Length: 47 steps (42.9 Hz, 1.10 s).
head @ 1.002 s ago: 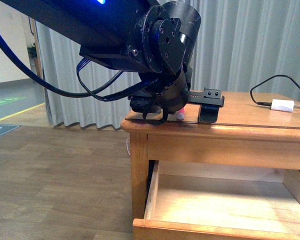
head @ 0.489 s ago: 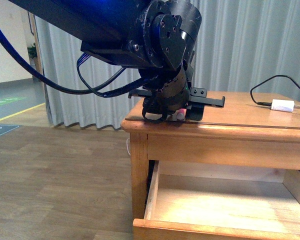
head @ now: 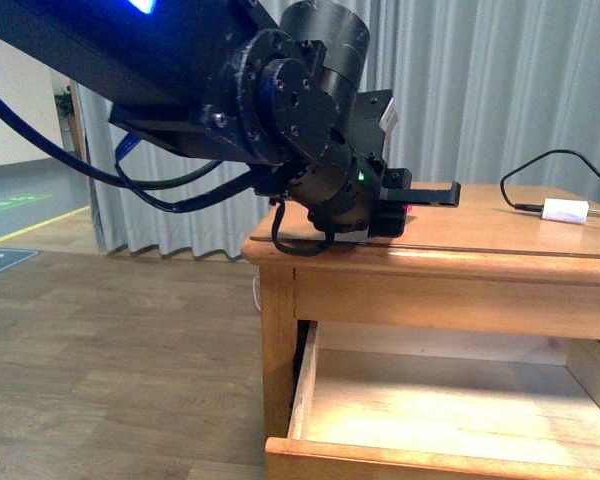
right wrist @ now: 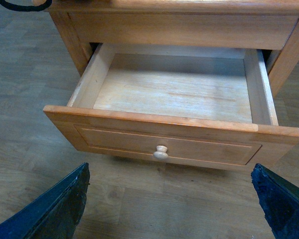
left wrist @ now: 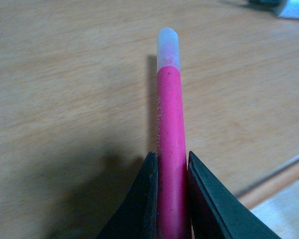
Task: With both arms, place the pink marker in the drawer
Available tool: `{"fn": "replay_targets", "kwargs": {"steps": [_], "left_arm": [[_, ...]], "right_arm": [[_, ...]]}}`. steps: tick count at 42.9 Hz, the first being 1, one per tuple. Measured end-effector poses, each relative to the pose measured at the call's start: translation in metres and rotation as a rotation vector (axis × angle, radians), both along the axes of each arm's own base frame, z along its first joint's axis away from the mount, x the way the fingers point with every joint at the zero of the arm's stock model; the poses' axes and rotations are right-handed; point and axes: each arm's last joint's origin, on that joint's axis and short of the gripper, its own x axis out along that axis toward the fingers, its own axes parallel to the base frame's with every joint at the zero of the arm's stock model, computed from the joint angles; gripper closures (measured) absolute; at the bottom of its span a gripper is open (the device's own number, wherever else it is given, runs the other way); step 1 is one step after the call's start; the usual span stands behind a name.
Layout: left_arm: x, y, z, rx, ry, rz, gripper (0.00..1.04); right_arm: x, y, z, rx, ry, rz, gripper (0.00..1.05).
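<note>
My left gripper [head: 425, 200] is shut on the pink marker [left wrist: 168, 134], with both black fingers [left wrist: 145, 199] pressed on its barrel. The marker's white end points away from the gripper, and it hangs just over the wooden cabinet top [left wrist: 65, 74]. In the front view only a sliver of the pink marker [head: 408, 207] shows under the gripper, near the cabinet's front left corner. The drawer [head: 380, 458] stands pulled out below, its pale interior empty. In the right wrist view my right gripper [right wrist: 169, 172] is open and empty, in front of the drawer [right wrist: 139, 142] and its round knob [right wrist: 161, 152].
A white plug adapter [head: 563, 211] with a black cable lies on the cabinet top at the right. Grey curtains hang behind the cabinet. Wooden floor [head: 110, 380] lies to the left and in front of it.
My left gripper has turned and moved to the right and slightly up over the cabinet top, carrying the pink marker. The drawer has not moved.
</note>
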Motion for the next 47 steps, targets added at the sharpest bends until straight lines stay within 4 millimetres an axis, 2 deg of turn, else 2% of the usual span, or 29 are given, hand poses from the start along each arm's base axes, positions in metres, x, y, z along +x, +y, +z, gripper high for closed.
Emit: {"fn": "replay_targets", "kwargs": {"steps": [8,15,17,25,38,42,47], "left_arm": [[-0.036,0.021,0.023,-0.017,-0.116,-0.217,0.90],[-0.067,0.038,0.032,-0.008,-0.189,-0.378,0.90],[-0.075,0.042,0.026,0.018,-0.198,-0.420,0.90],[-0.085,0.047,-0.006,0.085,-0.171,-0.490,0.90],[-0.076,0.043,-0.035,0.139,-0.125,-0.441,0.90],[-0.074,0.041,-0.046,0.140,-0.090,-0.446,0.73],[-0.074,0.039,-0.046,0.129,-0.087,-0.447,0.57]], "right_arm": [[0.000,0.000,0.000,0.000,0.000,0.000,0.08],[0.000,0.000,0.000,0.000,0.000,0.000,0.08],[0.000,0.000,0.000,0.000,0.000,0.000,0.08],[0.000,0.000,0.000,0.000,0.000,0.000,0.08],[0.000,0.000,0.000,0.000,0.000,0.000,0.08],[0.000,0.000,0.000,0.000,0.000,0.000,0.08],[0.000,0.000,0.000,0.000,0.000,0.000,0.08]]}}
